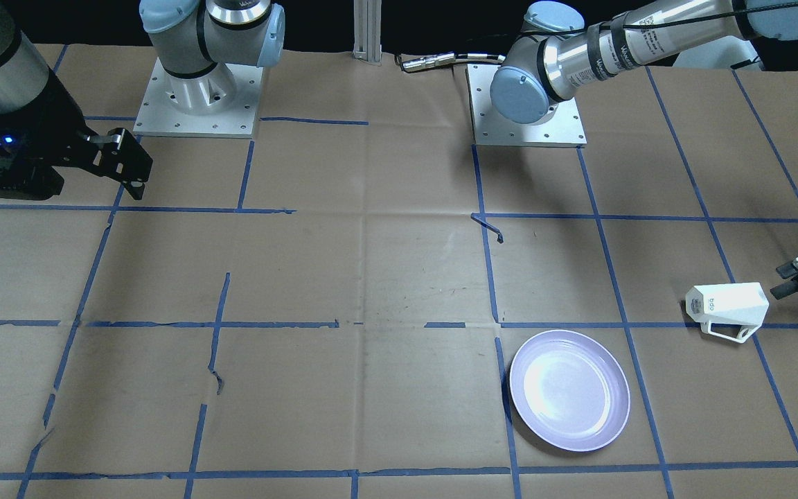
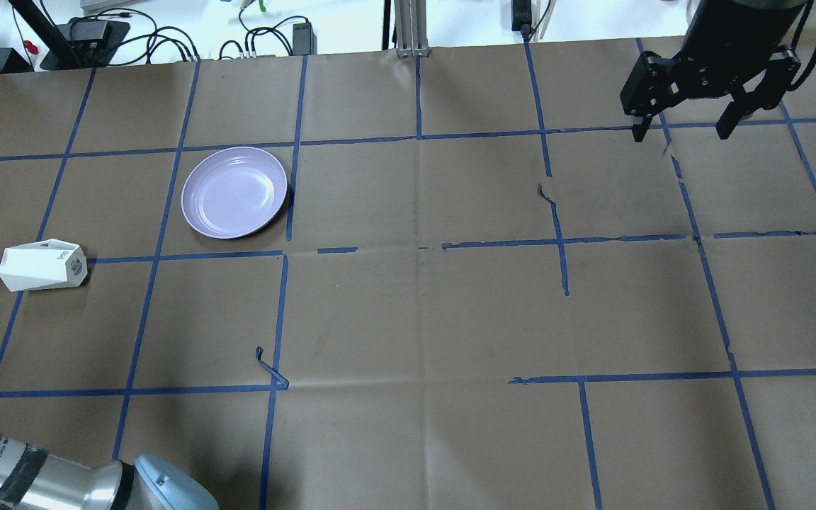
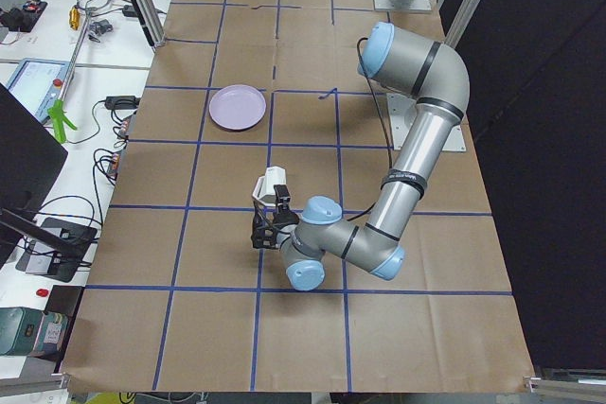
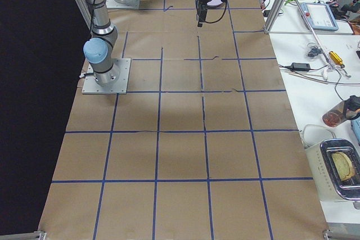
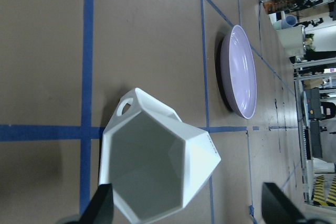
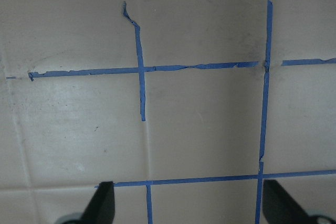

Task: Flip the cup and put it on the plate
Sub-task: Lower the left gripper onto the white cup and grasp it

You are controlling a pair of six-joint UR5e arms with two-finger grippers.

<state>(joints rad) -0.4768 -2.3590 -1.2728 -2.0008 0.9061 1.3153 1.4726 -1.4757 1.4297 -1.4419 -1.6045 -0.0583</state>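
Note:
The white faceted cup (image 1: 728, 305) lies on its side on the paper, its open mouth towards my left gripper and its lettered base (image 2: 71, 265) towards the table's middle. Its handle points to the far side. The lavender plate (image 1: 569, 389) sits bare, about a cup's length away towards the table's middle and far side. My left gripper (image 1: 788, 279) is open and low, just short of the cup's rim, apart from it. In the left wrist view the cup (image 5: 157, 177) sits between the spread fingers (image 5: 102, 205), with the plate (image 5: 241, 72) beyond. My right gripper (image 2: 683, 129) is open and empty, held high far from both.
Brown paper with blue tape gridlines (image 2: 418, 248) covers the table. Both arm bases (image 1: 529, 104) stand at the robot's side. Cables and equipment (image 2: 167, 42) lie beyond the far edge. A loose curl of tape (image 2: 270, 368) sticks up near the middle.

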